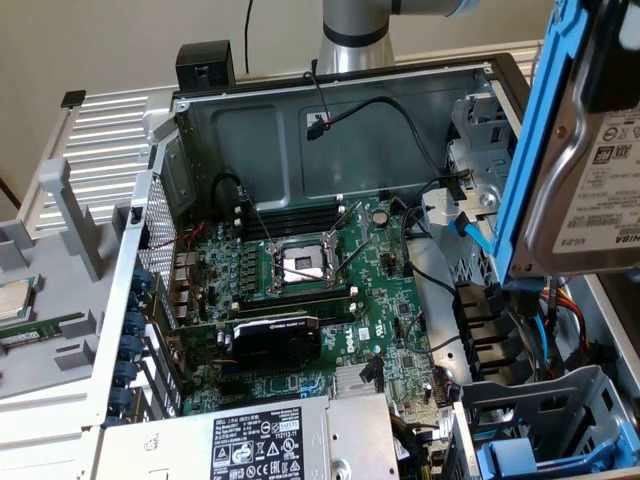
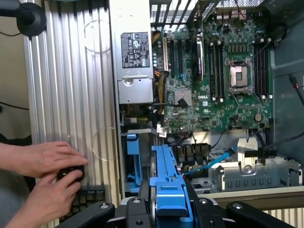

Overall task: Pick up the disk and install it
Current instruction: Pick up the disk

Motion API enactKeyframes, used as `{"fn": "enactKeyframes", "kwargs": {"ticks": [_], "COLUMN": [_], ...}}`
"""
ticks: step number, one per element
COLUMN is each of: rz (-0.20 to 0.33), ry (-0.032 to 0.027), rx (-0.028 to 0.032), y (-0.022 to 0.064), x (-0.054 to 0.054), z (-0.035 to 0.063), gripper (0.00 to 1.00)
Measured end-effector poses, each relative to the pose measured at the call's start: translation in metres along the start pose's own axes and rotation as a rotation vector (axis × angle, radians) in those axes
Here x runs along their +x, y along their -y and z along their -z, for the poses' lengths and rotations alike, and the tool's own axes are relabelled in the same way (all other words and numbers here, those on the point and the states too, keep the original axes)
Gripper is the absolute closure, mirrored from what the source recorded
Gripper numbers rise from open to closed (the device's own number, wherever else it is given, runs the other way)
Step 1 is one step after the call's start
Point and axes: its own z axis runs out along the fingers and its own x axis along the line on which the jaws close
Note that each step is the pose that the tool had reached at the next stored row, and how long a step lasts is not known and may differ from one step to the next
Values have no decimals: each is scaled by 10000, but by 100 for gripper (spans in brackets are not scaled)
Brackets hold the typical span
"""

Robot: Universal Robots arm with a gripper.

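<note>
The disk (image 1: pixel 590 190), a silver drive with a white label in a blue carrier frame (image 1: pixel 535 150), hangs tilted in the air at the exterior view's right, above the open computer case (image 1: pixel 330 130). My gripper (image 1: pixel 618 55) is shut on its upper part. In the wrist view the blue carrier's edge (image 2: pixel 166 175) stands between my black fingers (image 2: pixel 135 209), with the gripper (image 2: pixel 168 205) over the case's drive bay area (image 2: pixel 135 161).
Inside the case lie the green motherboard (image 1: pixel 310 300), its open processor socket (image 1: pixel 300 265), a grey power supply (image 1: pixel 270 440) and loose cables (image 1: pixel 470 230). A person's hands (image 2: pixel 42 161) hold a small black object on the ridged grey surface beside the case.
</note>
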Motion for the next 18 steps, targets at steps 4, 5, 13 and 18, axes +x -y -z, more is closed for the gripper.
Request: {"fn": "enactKeyframes", "kwargs": {"ticks": [4,5,13,18], "rz": [-27,-28,-5,400], "ry": [-3,-3,-33,-34], "rx": [1,2,3,-16], "y": [30,41,71,71], "x": [60,86,165,164], "z": [-34,-42,-85,-91], "gripper": [63,63,63,63]}}
